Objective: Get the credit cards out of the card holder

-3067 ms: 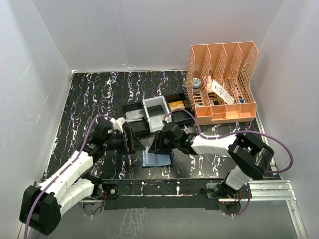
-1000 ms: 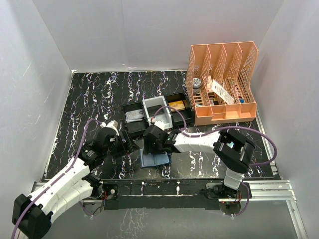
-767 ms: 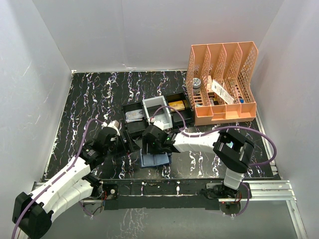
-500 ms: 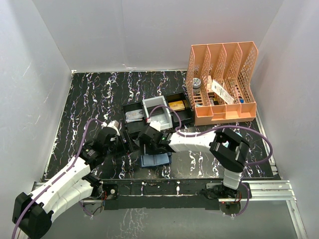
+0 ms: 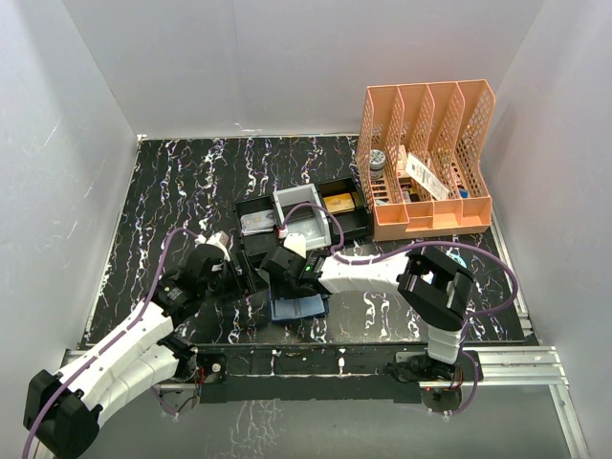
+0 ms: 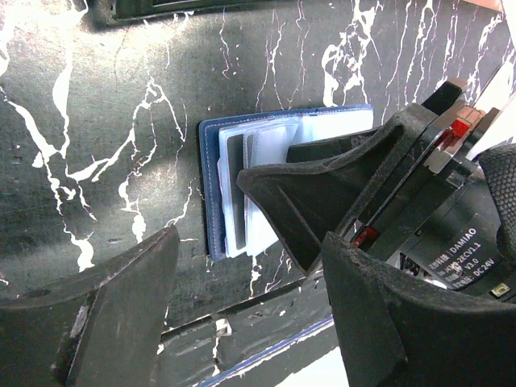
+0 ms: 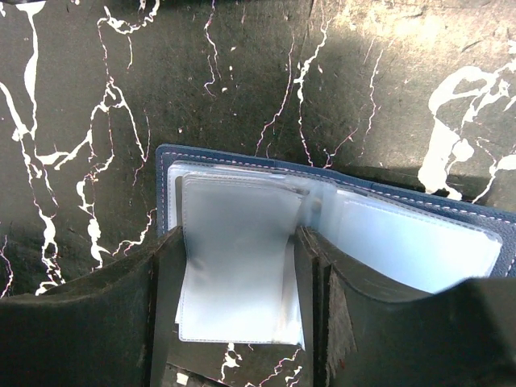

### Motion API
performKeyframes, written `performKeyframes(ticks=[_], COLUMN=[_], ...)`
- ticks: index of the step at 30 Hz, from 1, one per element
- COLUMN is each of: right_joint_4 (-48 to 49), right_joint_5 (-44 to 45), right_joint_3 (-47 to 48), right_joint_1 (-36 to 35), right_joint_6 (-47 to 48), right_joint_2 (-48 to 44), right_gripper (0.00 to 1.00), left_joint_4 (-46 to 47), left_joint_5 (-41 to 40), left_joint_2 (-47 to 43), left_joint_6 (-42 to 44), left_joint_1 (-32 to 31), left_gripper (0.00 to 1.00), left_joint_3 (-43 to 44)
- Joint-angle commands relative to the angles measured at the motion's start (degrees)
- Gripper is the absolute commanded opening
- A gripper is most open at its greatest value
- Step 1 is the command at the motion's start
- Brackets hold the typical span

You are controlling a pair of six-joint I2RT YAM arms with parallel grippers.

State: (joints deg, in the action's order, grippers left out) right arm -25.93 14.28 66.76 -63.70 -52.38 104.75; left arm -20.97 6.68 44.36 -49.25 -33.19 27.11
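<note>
card holder (image 5: pixel 298 308): we see it lying open and flat on the black marbled table (image 5: pixel 172 191), near the front edge.
cards (image 6: pixel 233 165): grey, tucked inside the clear sleeves (image 7: pixel 403 242) of the holder.
right claw (image 7: pixel 236 242): spread, fingers either side of one sleeve leaf, low over the holder.
left claw (image 5: pixel 247 279): spread, we see nothing in it, just left of the holder.

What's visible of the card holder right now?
The card holder lies open and flat on the black marbled table near its front edge. Navy leather-like cover with pale stitching; inside, a stack of frosted clear sleeves, one showing a grey card. The right gripper stands over it, open jaws flanking one sleeve leaf; contact unclear. The left gripper hovers beside it, apparently not touching.
</note>
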Motion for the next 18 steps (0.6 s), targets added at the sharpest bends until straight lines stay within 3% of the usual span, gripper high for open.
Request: performKeyframes(ticks=[1, 11, 18], right_joint_4=[-1.74, 14.69, 18.05], right_joint_5=[0.89, -11.67, -15.07], right_joint_3=[-0.71, -11.06, -14.19], right_joint_1=[0.07, 3.73, 5.53], right_joint_6=[-0.31, -2.92, -3.93], right_joint_2=[1.79, -3.71, -4.63], right_gripper=[0.51, 0.47, 0.47], left_joint_4=[0.18, 9.65, 18.05], left_joint_5=[1.52, 13.24, 19.22], left_joint_2=[-1.03, 2.89, 6.19], left_joint_6=[0.74, 3.78, 3.12], left_joint_1=[-0.23, -0.26, -0.26], left_gripper=[0.7, 0.68, 0.64], left_joint_3=[-0.59, -4.96, -8.19])
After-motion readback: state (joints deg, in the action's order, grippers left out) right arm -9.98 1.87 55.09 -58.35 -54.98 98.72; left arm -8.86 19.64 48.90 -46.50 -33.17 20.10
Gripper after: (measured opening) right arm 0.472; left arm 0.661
